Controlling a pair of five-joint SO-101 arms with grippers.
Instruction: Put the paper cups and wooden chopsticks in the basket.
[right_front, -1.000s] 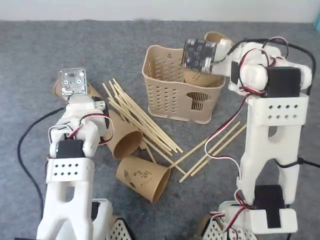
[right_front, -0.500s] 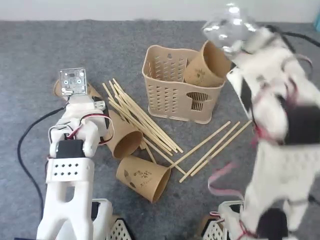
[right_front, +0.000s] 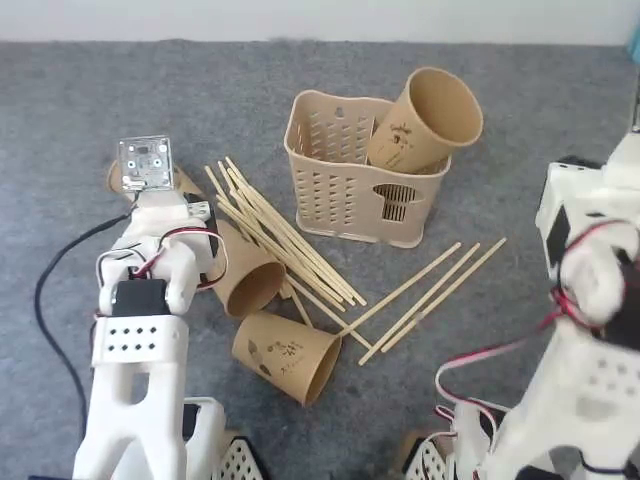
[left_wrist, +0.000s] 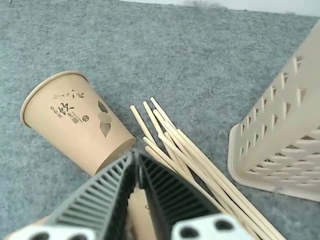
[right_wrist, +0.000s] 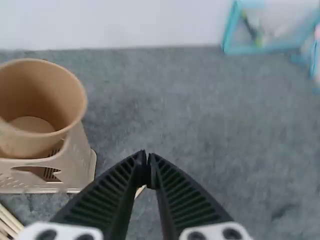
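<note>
**Grey counter, one cup in the basket, both sets of fingers shut**

Grey felt-like cloth covers the counter (right_front: 120, 90), with a white wall behind it. In the high view, the tan perforated plastic basket (right_front: 345, 190) stands near the middle. One brown paper cup, the leaning cup (right_front: 425, 120), sits in its far right corner with its mouth tipped up and out over the rim.

A bundle of pale wooden chopsticks (right_front: 285, 235) lies on the counter just left of the basket. Three loose chopsticks (right_front: 430, 295) lie at its near right, apart from it. Two more brown paper cups lie on their sides. The middle cup (right_front: 250, 278) touches the bundle beside the left arm (right_front: 140, 330), and the near cup (right_front: 287, 355) lies closer to the camera. The right arm (right_front: 590, 330) stands at the right edge, well apart from the basket.

The left wrist view adds the left gripper (left_wrist: 136, 159). Its dark ribbed fingers are pressed together and hold nothing, above the chopstick ends. Beside them lies a fourth, leaf-printed cup (left_wrist: 75, 120) on its side, which the high view mostly hides behind that arm's wrist.

The right wrist view adds the right gripper (right_wrist: 147, 161), fingers closed tip to tip and empty, over bare counter near the basket's corner. It looks straight into the leaning cup, down to its round bottom. A turquoise frame (right_wrist: 235, 30) stands against the wall.
</note>
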